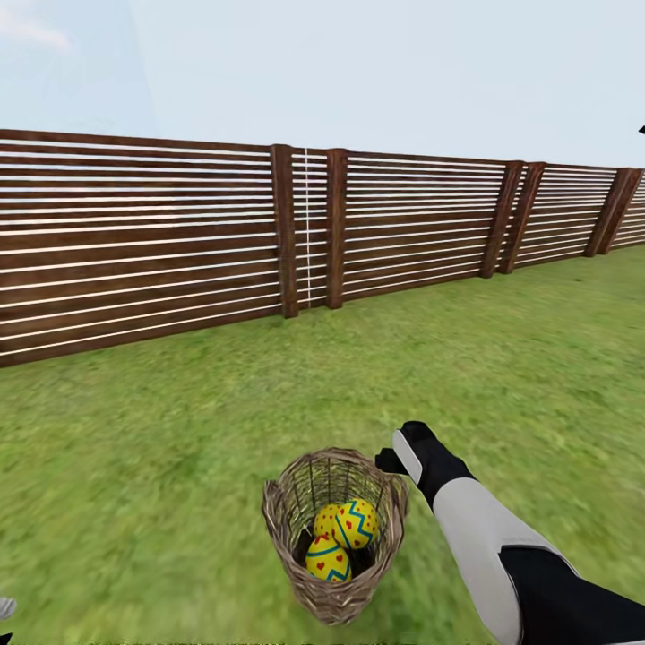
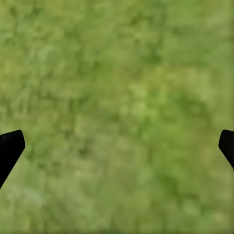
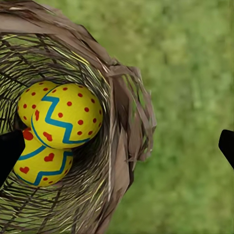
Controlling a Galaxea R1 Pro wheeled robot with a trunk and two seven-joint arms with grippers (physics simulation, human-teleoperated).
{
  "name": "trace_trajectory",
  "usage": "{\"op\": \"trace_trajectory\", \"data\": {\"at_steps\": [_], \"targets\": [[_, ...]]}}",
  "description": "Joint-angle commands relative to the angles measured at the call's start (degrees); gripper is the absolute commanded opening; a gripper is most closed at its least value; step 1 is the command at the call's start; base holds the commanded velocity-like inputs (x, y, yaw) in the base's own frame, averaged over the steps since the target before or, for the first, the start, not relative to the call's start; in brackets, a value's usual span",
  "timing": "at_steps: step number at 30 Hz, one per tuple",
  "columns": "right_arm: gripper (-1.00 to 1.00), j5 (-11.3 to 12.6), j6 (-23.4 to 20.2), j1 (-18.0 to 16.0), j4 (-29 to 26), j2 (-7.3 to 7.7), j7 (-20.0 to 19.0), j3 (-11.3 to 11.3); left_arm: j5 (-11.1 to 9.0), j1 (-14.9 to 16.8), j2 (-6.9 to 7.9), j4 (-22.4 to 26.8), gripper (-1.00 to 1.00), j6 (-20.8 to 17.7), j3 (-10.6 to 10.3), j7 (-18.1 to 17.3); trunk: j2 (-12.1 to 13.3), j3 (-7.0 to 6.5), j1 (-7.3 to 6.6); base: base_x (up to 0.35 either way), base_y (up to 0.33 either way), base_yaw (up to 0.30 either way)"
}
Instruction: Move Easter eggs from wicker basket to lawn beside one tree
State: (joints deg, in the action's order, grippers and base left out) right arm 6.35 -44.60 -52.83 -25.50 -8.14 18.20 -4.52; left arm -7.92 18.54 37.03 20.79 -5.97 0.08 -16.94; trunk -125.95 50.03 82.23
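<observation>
Item one: the basket [image 1: 333, 536], brown wicker, stands on the lawn [image 1: 161, 430] straight ahead of me and low in my head camera. All three eggs [image 1: 343, 534] lie inside it, yellow with red spots and blue zigzag bands. One egg sits on top of the other two and touches both.

Item two: my right arm reaches forward at the basket's right side. Its gripper [image 1: 399, 461] hangs just beside the rim (touching or not, I cannot tell from here). In the right wrist camera the gripper [image 3: 117, 146] is spread wide, with one finger [image 3: 9, 151] over the inside of the basket [image 3: 122, 141] near the eggs [image 3: 58, 131] and the other out over the grass. It grasps nothing.

Item three: my left gripper [image 2: 117, 146], seen in its own wrist camera, hangs over bare lawn [image 2: 117, 87]. Its fingers [image 2: 9, 146] are spread apart and it carries nothing.

Item four: a slatted brown fence [image 1: 305, 228] edges the grass well beyond the basket, under a pale sky.
</observation>
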Motion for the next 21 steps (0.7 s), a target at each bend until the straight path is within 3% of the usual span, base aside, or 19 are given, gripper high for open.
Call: {"op": "trace_trajectory", "data": {"at_steps": [1, 21], "targets": [[1.0, 0.6, -0.1, 0.0, -0.1, -0.05, 0.5, -0.3, -0.6, 0.0, 0.03, 0.1, 1.0, -0.5, 0.0, -0.2, -0.4, 0.24, 0.22, 0.0, 0.0, 0.0], [1.0, 0.3, -0.1, -1.0, -0.1, -0.02, 0.5, -0.2, -0.6, 0.0, 0.01, 0.1, 1.0, -0.5, 0.0, -0.2, -8.5, 3.83, 4.61, 0.0, 0.0, 0.0]]}}
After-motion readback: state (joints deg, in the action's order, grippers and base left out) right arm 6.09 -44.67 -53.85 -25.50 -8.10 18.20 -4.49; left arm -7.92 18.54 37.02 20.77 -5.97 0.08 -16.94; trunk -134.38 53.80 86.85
